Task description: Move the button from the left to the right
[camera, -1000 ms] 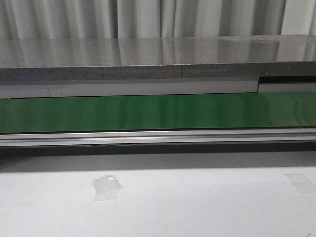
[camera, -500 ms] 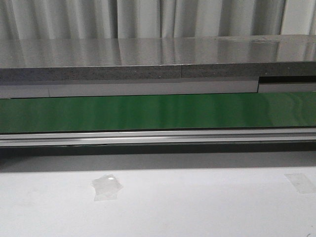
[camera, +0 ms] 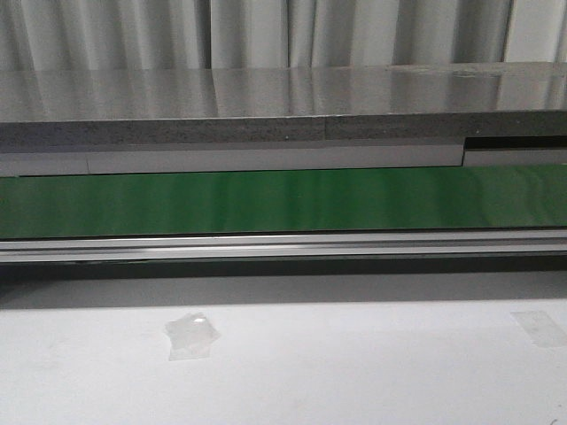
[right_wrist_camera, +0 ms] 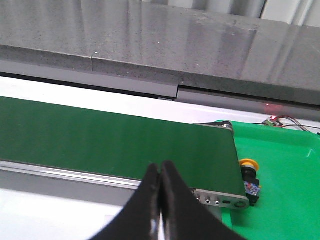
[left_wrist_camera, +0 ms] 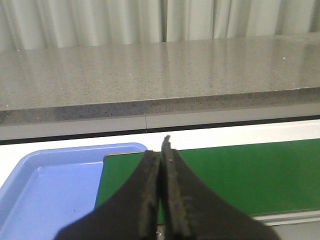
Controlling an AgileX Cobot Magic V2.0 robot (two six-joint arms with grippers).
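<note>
The button [right_wrist_camera: 249, 176], with a yellow-orange cap and a black body, lies in the green tray [right_wrist_camera: 285, 190] right beside the end of the green conveyor belt [right_wrist_camera: 110, 142]. My right gripper [right_wrist_camera: 161, 172] is shut and empty, over the belt's near rail, apart from the button. My left gripper [left_wrist_camera: 162, 156] is shut and empty, over the other end of the belt [left_wrist_camera: 240, 175] next to a blue tray [left_wrist_camera: 50, 190]. Neither gripper nor the button shows in the front view, which shows only the belt [camera: 283, 202].
A grey stone counter [camera: 266, 111] runs behind the belt, with white curtains behind it. A metal rail [camera: 283, 245] edges the belt's front. The white table [camera: 354, 363] carries two tape patches [camera: 190, 336]. Red wires [right_wrist_camera: 280, 121] lie at the green tray's far edge.
</note>
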